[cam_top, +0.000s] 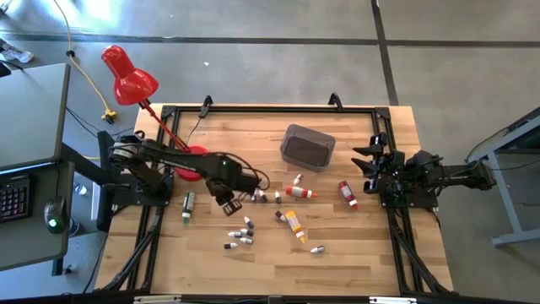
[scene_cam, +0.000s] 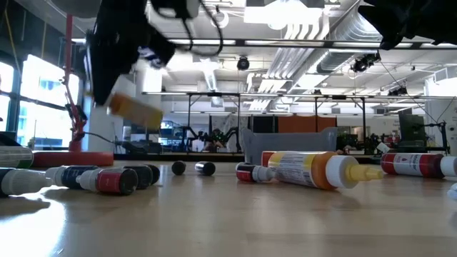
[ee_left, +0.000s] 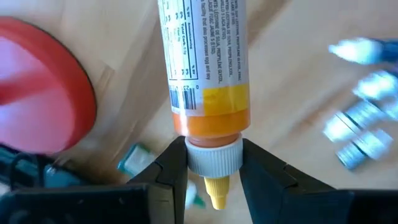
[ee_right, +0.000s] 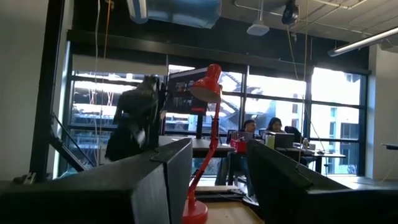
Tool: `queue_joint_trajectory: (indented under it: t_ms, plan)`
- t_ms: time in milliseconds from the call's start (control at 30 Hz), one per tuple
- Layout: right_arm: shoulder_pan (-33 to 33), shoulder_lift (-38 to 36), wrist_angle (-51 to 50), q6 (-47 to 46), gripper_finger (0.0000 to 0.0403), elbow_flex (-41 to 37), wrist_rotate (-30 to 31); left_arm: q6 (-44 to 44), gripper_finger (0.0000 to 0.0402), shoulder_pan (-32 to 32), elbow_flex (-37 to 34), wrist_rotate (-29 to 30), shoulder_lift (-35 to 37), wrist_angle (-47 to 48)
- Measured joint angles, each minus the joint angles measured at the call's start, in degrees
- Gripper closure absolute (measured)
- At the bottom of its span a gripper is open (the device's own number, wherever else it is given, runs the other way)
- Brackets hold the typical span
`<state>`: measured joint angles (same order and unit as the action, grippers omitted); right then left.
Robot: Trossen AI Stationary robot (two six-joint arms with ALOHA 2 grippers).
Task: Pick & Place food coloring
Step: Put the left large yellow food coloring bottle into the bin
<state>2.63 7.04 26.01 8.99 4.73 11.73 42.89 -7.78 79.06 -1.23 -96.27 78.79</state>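
Note:
My left gripper (cam_top: 226, 201) hangs over the table's left-centre, shut on an orange food coloring bottle (ee_left: 205, 68) with a white label, a white ribbed cap and a yellow tip. In the low view this bottle (scene_cam: 134, 108) is in the air, tilted. Other food coloring bottles lie on their sides on the wood: a green one (cam_top: 187, 205), an orange-red one (cam_top: 300, 192), a red one (cam_top: 348, 194), a yellow one (cam_top: 294, 224) and several tiny ones (cam_top: 240, 236). My right gripper (cam_top: 367, 165) waits open at the table's right edge. My left gripper pinches the bottle's white ribbed cap (ee_left: 214, 155) between its two fingers, one finger (ee_left: 171, 168) on each side. The fingers come from above, pointing down, and lie across the bottle. The bottle is lifted clear of the table and sits tilted in the hold (scene_cam: 143, 113).
A grey rectangular tub (cam_top: 306, 145) stands at the table's far centre. A red desk lamp (cam_top: 129, 78) leans in from the far left, its round base (cam_top: 190, 163) close behind my left arm. Bare wood lies along the near edge (cam_top: 270, 270).

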Motion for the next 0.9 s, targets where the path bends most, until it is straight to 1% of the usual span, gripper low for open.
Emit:
queue_joint_trajectory:
  t_ms: [100, 167, 233, 300, 367, 433, 533, 600, 700, 767, 900]
  plan:
    - [0.00, 1.95, -0.09, 0.22, 0.0257, 0.00, -0.83, -9.05, 0.0292, 1.34, 6.48, -1.43, 0.01, 5.05]
    - [0.00, 4.01, 0.56, 0.26, 0.0258, 0.00, -0.92, -14.86, 0.0292, 2.77, 8.57, -3.09, 0.07, 7.69]
    - [0.00, 6.87, 2.44, 0.32, 0.0258, 0.00, -1.06, -19.70, 0.0292, 4.66, 9.11, -6.35, -0.35, 9.14]
    - [0.00, 10.68, 6.34, 1.04, 0.0258, 0.00, -2.26, -25.16, 0.0292, 6.89, 9.11, -10.02, -1.70, 10.59]
    - [0.00, 15.65, 10.81, 2.73, 0.0258, 0.34, -4.16, -30.16, 0.0291, 9.12, 9.10, -11.25, -3.39, 11.15]
    - [0.02, 21.45, 11.81, 2.89, 0.0258, 1.95, -4.54, -34.27, 0.0291, 11.50, 9.10, -10.69, -5.03, 11.20]
    - [0.00, 31.49, 9.29, 2.51, 0.0258, 6.84, -1.95, -39.69, 0.0291, 14.51, 9.09, -7.99, -7.74, 10.28]
    - [0.00, 39.14, 6.17, 2.55, 0.0258, 10.96, -0.93, -41.74, 0.0291, 15.96, 9.06, -5.76, -8.54, 9.57]
    - [0.00, 50.16, 2.64, 2.60, 0.0258, 17.67, -1.59, -43.62, 0.0291, 17.11, 9.06, -4.68, -8.91, 4.58]
    - [0.00, 56.72, 1.77, 3.03, 0.0258, 22.59, -2.28, -43.66, 0.0291, 17.65, 9.10, -6.51, -8.92, 3.27]
    - [0.02, 68.67, -1.14, 5.31, 0.0258, 31.93, -2.46, -41.64, 0.0291, 19.54, 10.37, -13.83, -8.90, 3.09]
